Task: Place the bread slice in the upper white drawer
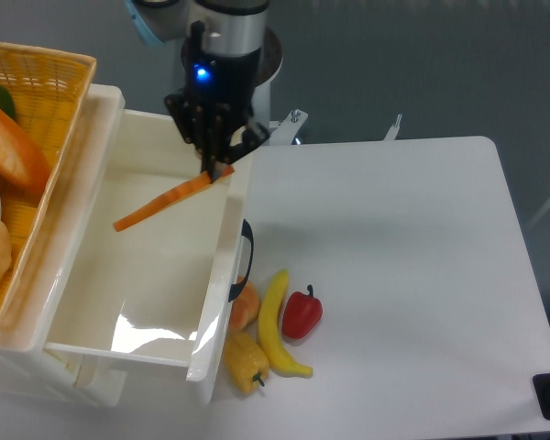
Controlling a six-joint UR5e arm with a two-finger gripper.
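Bread slice (165, 202) is held edge-on to the camera, so it is seen only as a thin orange strip slanting down to the left. It is pinched at its upper right end by the gripper (213, 171), whose jaws are closed narrowly on that edge. The slice is suspended above the open interior of the upper white drawer (222, 275), near the back half and close to the front panel's side. No contact with the drawer floor can be made out.

Progress is judged as late: the slice has been lifted and is positioned over the target. Lowering and release are judged to be outstanding; the slice is not yet deposited.

Limits of observation are noted. The face of the slice is not shown, so its rounded top cannot be confirmed. Height above the drawer floor cannot be judged from this single view. The fingertips are partly lost against the dark gripper body. The wicker basket (55, 87) is cut off at the left edge, and its contents are only partly visible.
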